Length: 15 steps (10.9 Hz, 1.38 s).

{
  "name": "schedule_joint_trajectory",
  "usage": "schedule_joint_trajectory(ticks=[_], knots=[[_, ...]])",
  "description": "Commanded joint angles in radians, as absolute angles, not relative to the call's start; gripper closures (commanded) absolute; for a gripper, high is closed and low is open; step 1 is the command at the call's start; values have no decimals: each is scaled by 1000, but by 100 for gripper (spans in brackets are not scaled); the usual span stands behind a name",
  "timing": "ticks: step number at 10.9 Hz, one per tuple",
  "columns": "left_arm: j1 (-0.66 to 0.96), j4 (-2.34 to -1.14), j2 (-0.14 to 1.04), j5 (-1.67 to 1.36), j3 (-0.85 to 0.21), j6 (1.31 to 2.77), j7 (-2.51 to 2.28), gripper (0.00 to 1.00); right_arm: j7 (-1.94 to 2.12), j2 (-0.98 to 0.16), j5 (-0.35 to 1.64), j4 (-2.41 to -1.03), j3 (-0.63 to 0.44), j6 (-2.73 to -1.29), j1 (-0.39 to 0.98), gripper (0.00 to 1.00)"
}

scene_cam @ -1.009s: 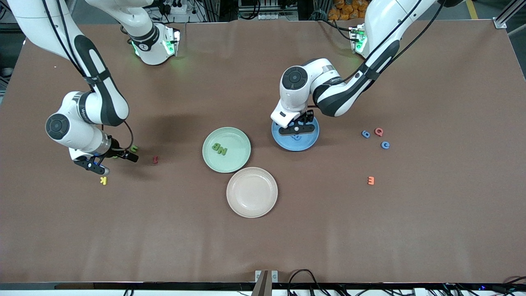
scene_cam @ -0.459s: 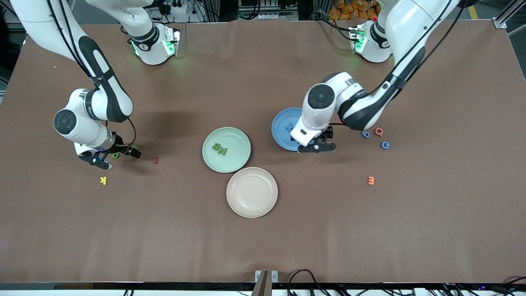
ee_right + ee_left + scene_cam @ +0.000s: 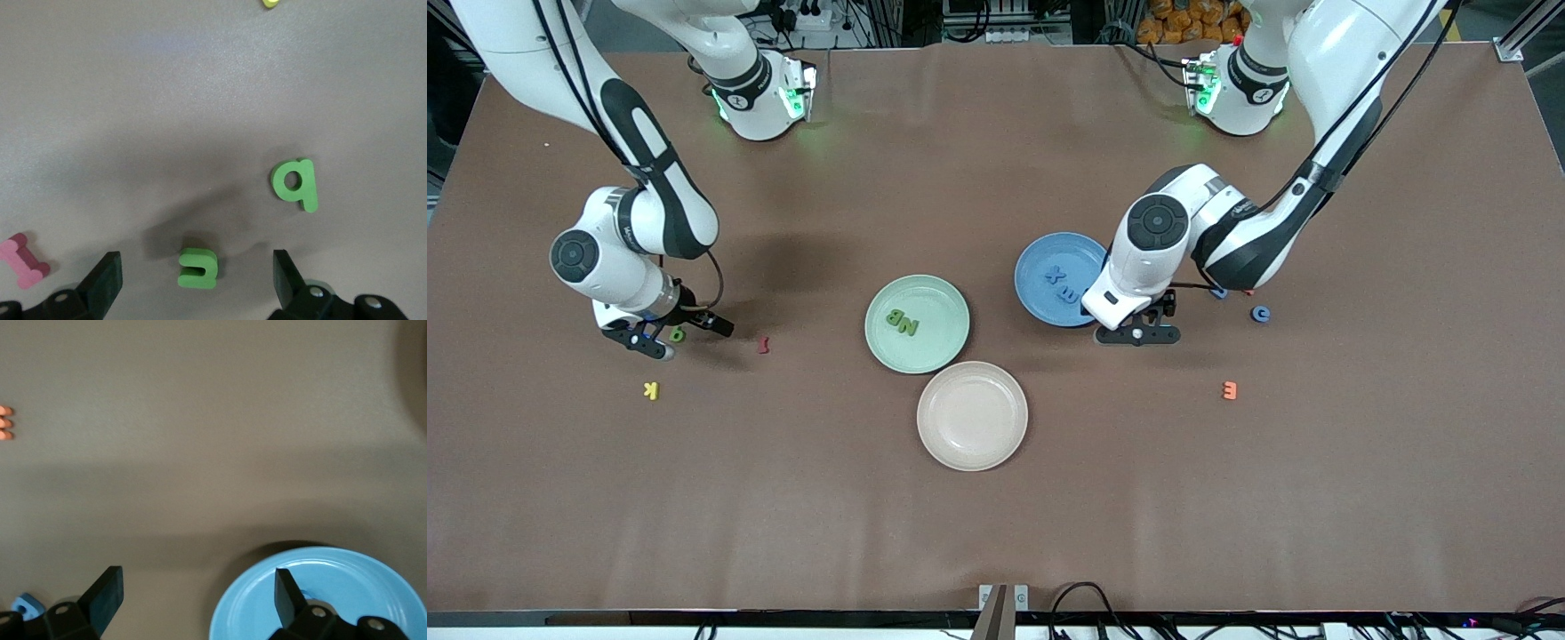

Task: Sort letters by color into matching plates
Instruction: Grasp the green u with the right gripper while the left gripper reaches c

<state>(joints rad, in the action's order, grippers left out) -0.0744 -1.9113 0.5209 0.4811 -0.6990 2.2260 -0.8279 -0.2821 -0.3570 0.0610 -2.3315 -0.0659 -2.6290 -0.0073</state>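
The mint green plate (image 3: 938, 302) holds two green letters (image 3: 903, 322). Beside it, the blue plate (image 3: 1040, 258) holds two blue letters (image 3: 1062, 284). My left gripper (image 3: 1138, 338) (image 3: 197, 600) hangs open and empty over bare table just off the blue plate's (image 3: 373, 577) rim. One blue letter (image 3: 1260, 313) lies toward the left arm's end; another (image 3: 1218, 292) (image 3: 27, 605) peeks from under the arm. My right gripper (image 3: 679, 334) (image 3: 193, 280) is open, low over the table, with a green letter (image 3: 677, 335) (image 3: 198, 268) between its fingers, untouched. A second green letter (image 3: 295, 183) lies close by.
A beige-pink plate (image 3: 972, 415) sits nearer the front camera than the green one. A yellow K (image 3: 651, 389) and a dark red letter (image 3: 763, 344) (image 3: 23, 261) lie near the right gripper. An orange E (image 3: 1230, 390) (image 3: 5, 423) lies toward the left arm's end.
My left gripper has left the blue plate and moved toward the left arm's end, which uncovers two blue letters in the plate. My right gripper shifted slightly, closing in over the green letter.
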Motion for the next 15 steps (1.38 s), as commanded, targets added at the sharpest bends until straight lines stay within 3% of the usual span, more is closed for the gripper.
schedule_joint_trajectory(ticks=[1,10,15], knots=[[-103,-1917,474,505,-706,2204,-761,0,-249,-341,52,-2371,-57,-2668,-25,4],[-103,-1951,356,451,-695,2164,-735,0,-249,-348,52,-2396,-57,-2703,-23,29],[-49,-2023,235,265,-539,2174,-509,0,-249,-339,52,-2411,-57,-2703,-21,43]])
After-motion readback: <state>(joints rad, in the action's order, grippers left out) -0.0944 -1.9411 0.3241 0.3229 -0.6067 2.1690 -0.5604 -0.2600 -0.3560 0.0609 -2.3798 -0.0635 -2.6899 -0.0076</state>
